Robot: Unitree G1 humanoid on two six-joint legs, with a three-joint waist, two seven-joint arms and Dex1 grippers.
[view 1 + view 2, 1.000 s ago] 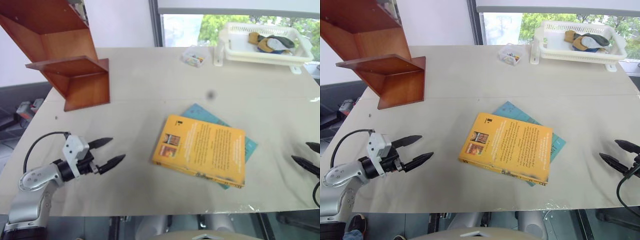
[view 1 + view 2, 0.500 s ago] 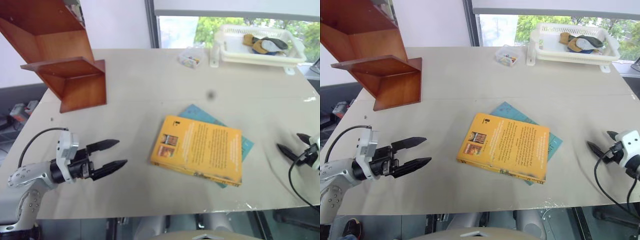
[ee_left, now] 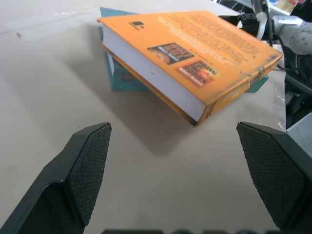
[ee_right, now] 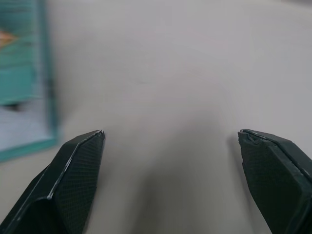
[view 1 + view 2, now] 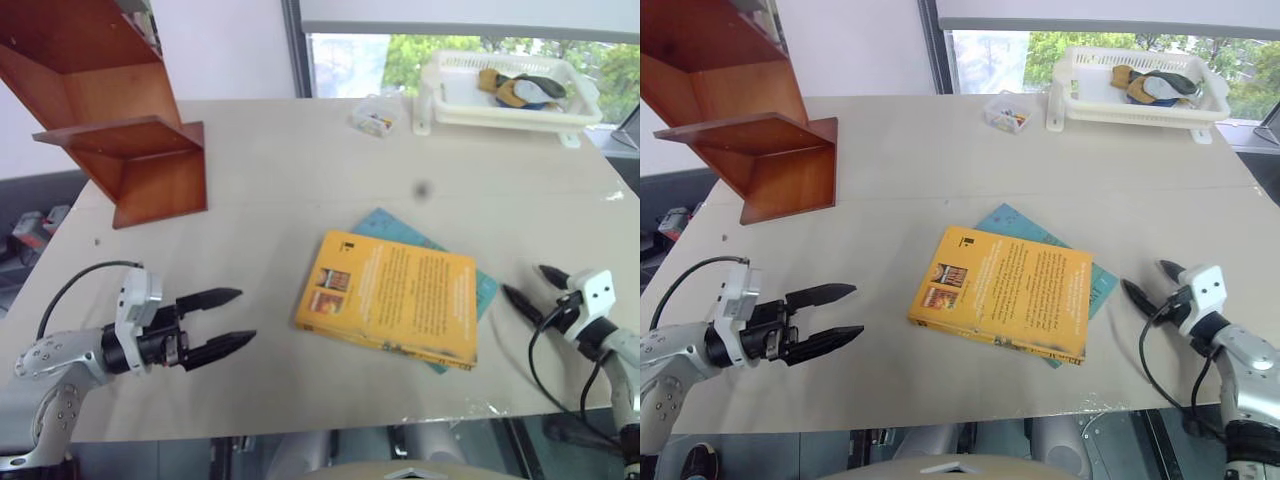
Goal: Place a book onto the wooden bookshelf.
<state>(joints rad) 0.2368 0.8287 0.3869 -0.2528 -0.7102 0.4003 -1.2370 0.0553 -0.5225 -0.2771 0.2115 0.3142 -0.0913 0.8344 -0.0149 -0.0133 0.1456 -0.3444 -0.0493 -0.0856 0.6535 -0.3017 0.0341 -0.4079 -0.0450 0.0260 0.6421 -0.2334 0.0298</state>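
Observation:
The yellow-orange book (image 5: pixel 390 297) lies flat near the table's front middle, resting on a teal book (image 5: pixel 400 224). My left gripper (image 5: pixel 236 320) is open, well to the left of the book, fingers pointing toward it; its wrist view looks at the book's (image 3: pixel 195 53) white page edges. Just right of the books, my right gripper (image 5: pixel 531 287) is open, pointing at them, and the teal book's edge (image 4: pixel 22 97) appears in its wrist view. The wooden bookshelf (image 5: pixel 120 130) stands at the table's back left, its flat board bare.
A white plastic basket (image 5: pixel 505 90) holding a few items sits at the back right. A small clear box (image 5: pixel 374 115) with coloured bits lies beside it. The table's (image 5: pixel 300 180) front edge runs close under both grippers.
My right gripper has moved left, in from the table's right edge to just beside the books. The left gripper has risen slightly and turned more level. The books lie unmoved.

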